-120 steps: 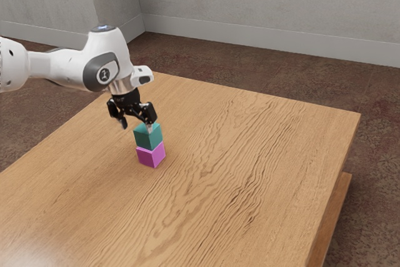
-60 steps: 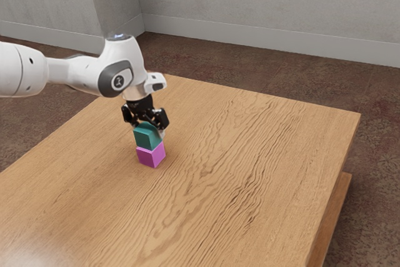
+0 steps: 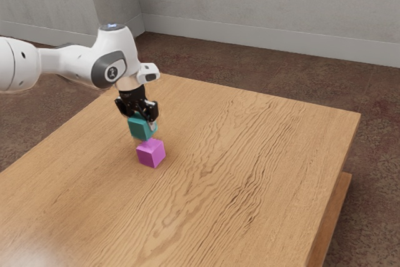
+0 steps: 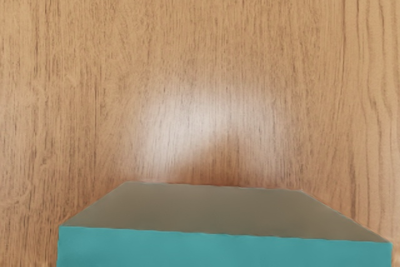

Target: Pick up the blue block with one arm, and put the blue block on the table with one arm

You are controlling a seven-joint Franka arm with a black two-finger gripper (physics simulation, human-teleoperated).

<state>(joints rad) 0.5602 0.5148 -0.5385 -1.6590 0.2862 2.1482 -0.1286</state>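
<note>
Exterior view, left of centre: gripper (image 3: pixel 142 121) found closed upon the blue block (image 3: pixel 141 128), pinching it between both fingers; block hangs raised above the magenta block (image 3: pixel 150 154), which sits on the wooden table (image 3: pixel 250 154)

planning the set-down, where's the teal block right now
In the exterior view's left half, the teal block is held in the claw, just above the magenta block on the table.

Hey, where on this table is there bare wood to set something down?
Bare wood runs from the magenta block to the edge of the table at the exterior view's right; another patch runs from that block down to the view's bottom. It's crowded around the magenta block, with the hand holding the teal block just above.
</note>
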